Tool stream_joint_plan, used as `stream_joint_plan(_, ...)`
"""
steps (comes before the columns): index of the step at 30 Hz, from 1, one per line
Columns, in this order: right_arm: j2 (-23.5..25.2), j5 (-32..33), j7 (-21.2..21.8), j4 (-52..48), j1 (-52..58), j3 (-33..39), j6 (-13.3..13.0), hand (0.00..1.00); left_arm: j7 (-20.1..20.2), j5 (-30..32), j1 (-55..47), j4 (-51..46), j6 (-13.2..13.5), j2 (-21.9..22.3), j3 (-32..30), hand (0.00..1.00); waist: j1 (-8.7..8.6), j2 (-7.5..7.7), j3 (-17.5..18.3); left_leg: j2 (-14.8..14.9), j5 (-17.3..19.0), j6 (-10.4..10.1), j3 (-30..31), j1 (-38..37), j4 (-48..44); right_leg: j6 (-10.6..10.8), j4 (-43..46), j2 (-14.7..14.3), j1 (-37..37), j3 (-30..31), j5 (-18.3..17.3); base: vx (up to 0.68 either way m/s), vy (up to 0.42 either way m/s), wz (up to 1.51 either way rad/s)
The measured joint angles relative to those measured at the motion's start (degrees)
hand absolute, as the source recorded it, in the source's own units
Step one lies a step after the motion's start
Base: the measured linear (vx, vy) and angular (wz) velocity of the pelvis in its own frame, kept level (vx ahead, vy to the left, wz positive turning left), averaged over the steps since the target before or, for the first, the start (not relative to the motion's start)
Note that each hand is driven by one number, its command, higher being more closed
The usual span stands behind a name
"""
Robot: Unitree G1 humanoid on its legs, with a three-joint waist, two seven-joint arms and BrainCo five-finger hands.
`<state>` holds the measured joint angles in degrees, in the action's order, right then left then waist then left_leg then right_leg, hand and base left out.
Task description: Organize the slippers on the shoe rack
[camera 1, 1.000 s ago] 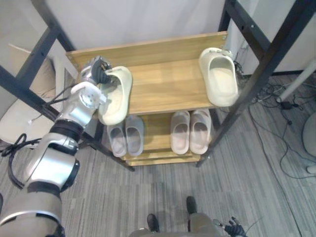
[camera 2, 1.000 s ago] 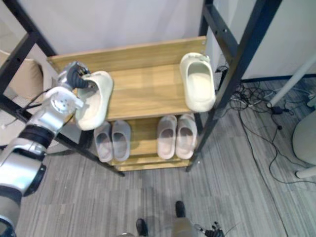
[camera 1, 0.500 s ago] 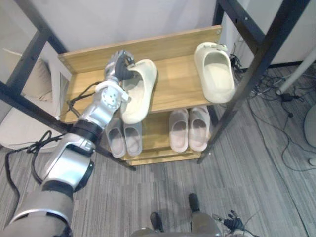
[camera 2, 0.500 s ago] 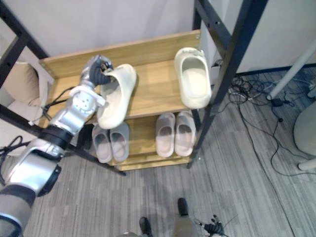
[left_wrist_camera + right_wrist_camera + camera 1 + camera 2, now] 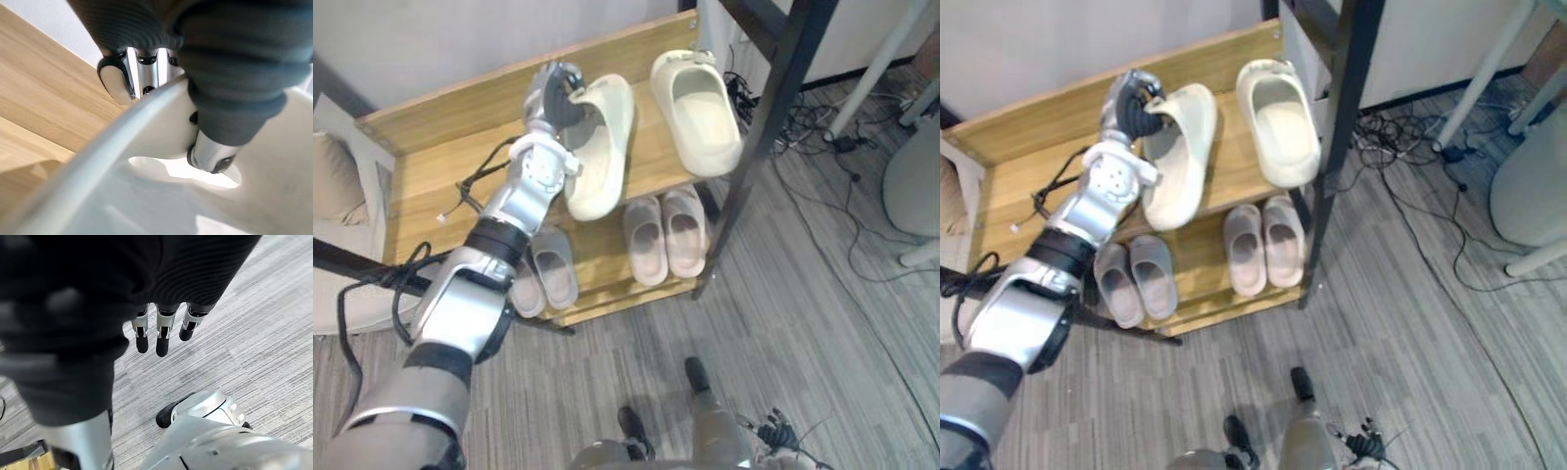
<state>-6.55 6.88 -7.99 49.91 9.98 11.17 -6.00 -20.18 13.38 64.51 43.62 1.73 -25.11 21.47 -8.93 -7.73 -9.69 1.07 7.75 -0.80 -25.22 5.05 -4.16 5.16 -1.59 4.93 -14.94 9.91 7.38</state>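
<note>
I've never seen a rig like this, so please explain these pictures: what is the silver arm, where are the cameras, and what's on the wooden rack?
It is a humanoid robot tidying slippers. The two wide pictures come from twin cameras in its head, looking down at one scene. The two close-ups come from cameras on its wrists. The silver arm ends in the left hand, whose fingers and thumb pinch a cream slipper over the top shelf of the wooden shoe rack; the left wrist view shows that grip up close. A second cream slipper lies on that shelf beside it. On the lower shelf sit one grey pair and one pale pink pair. The right hand hangs open over the floor, holding nothing.
</note>
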Motion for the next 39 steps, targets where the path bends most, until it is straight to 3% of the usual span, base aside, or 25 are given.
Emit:
stream_joint_plan(1,0.0,0.0,0.0,0.0,0.0,0.0,0.0,0.0,-0.1,0.0,0.1,0.0,0.0,0.0,-0.4,0.0,0.16,0.07,0.0,0.1,0.5,0.1,-0.8,0.3,-0.6,0.1,0.2,-0.1,-0.5,0.7,0.0,0.0,0.016,-0.3)
stream_joint_plan(19,0.3,-0.2,-1.0,0.0,0.1,0.0,0.0,0.0,-1.1,-1.1,1.1,1.1,-0.6,3.0,-4.2,0.0,0.09,0.46,-0.2,-0.3,2.6,0.5,-3.5,0.7,-3.0,1.5,-0.4,0.2,-1.0,3.9,0.9,0.02,0.013,-0.09)
stream_joint_plan(33,-0.5,0.0,-1.0,4.9,-2.2,-1.2,0.5,0.0,-1.1,-9.2,-5.9,-2.5,0.3,6.8,-3.2,0.0,-0.65,0.7,0.8,-2.1,1.9,1.4,4.1,-0.4,-2.8,1.7,-3.3,2.2,4.2,-2.2,1.3,0.03,0.007,0.2)
stream_joint_plan(39,-1.4,0.0,-1.0,5.3,-2.4,-2.5,0.9,0.0,-2.2,-11.4,-10.1,-11.1,0.8,6.2,-3.4,0.0,-0.33,0.55,1.0,-2.1,0.7,1.3,7.4,-1.3,-1.7,0.8,-3.5,2.4,6.3,-5.9,1.0,0.01,-0.022,0.26)
